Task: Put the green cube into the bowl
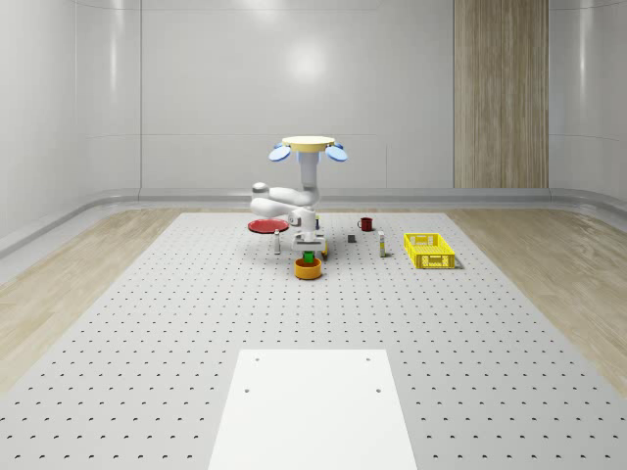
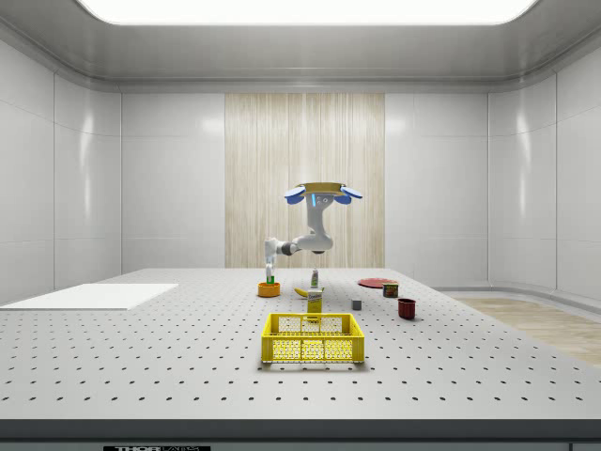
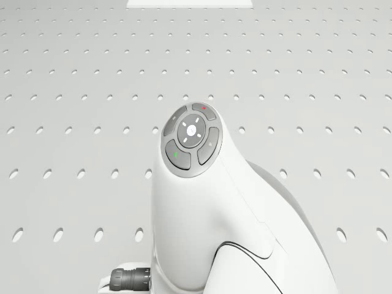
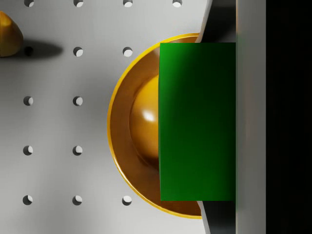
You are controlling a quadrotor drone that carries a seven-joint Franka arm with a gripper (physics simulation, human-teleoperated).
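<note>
The drone point(image 1: 308, 147) hovers over the table point(image 1: 147, 323) behind the bowl point(image 1: 308, 268); the gripper point(image 1: 309, 254) holds the cube point(image 4: 197, 122) clamped just above it. Released off-centre, the cube could clip the rim and bounce out

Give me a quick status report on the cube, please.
Drone hovering beside bowl. Claw shut on green cube, directly over bowl. Nothing in the way.

White arm point(image 3: 214, 233) rises close before the camera; round grey button pad point(image 3: 190, 139) on its upper end; perforated grey tabletop point(image 3: 73, 92) beyond; pale panel point(image 3: 190, 3) at far edge.
</note>
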